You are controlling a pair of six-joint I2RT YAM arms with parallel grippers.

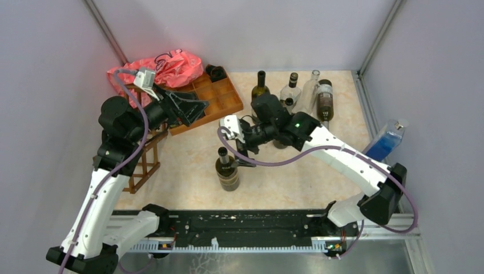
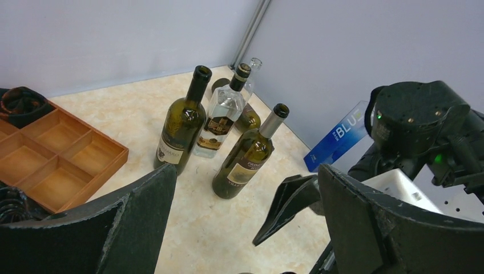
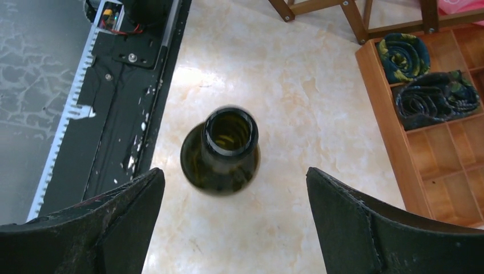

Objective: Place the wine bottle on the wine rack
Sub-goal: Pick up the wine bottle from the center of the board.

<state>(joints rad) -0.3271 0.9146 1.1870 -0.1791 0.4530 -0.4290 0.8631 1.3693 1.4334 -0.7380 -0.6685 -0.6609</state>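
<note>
On the table's middle, near the front rail: the reach for the wine bottle (image 1: 227, 171), with nothing gripped yet.

The bottle stands upright and alone, and the right gripper (image 3: 233, 174) hangs just right of its neck with the jaws wide apart, not yet around it and touching no glass. As I judge it, the next move is to go left, close on the neck, and carry the bottle left to the wine rack (image 1: 145, 162), which stands at the left edge, well apart from the bottle. The left gripper (image 2: 245, 177) is also spread and empty; its arm hovers above the rack and may block the way there. The orange tray (image 1: 220, 97) lies just beside the rack, so the path is narrow. A group of bottles (image 1: 294, 91) stands behind the right arm, and an elbow swing could knock them.
</note>
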